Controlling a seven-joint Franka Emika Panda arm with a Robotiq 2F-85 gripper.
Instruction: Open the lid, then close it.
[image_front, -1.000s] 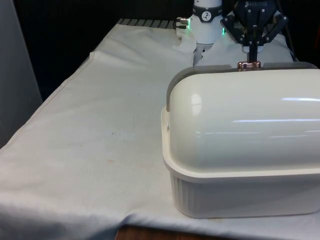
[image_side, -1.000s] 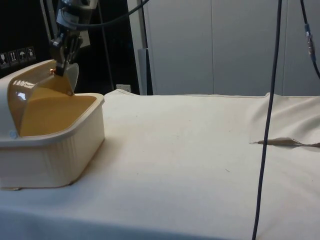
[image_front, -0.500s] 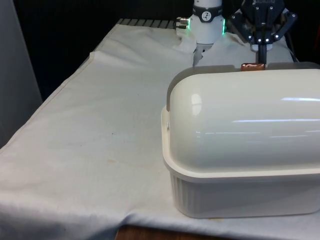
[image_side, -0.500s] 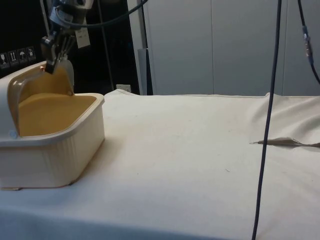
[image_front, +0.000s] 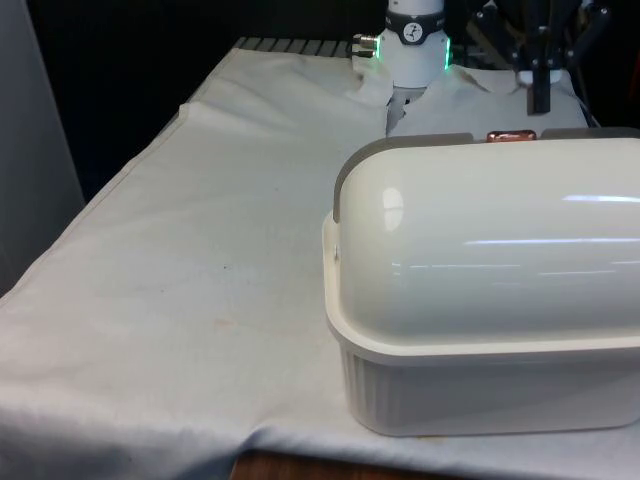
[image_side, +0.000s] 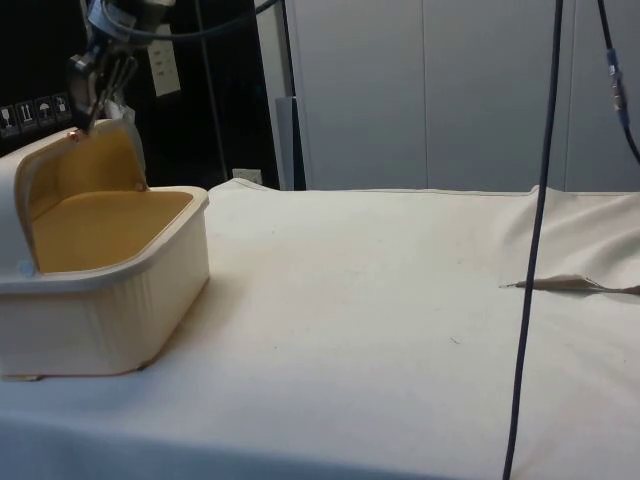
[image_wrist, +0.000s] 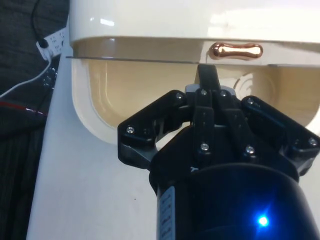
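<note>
One second on, the pincer (image_front: 539, 100), fingers pressed together on nothing, has lifted off the copper knob (image_front: 509, 136) now just below it, leaving the lid (image_front: 480, 235) rolled open over the bread box (image_side: 110, 300).

Looks like a lab: cloth-draped table (image_side: 400, 300), black curtains (image_front: 150, 60) behind, cables (image_side: 530, 250) hanging down, plain grey cabinets (image_side: 450, 90) (nothing homely about it).
</note>
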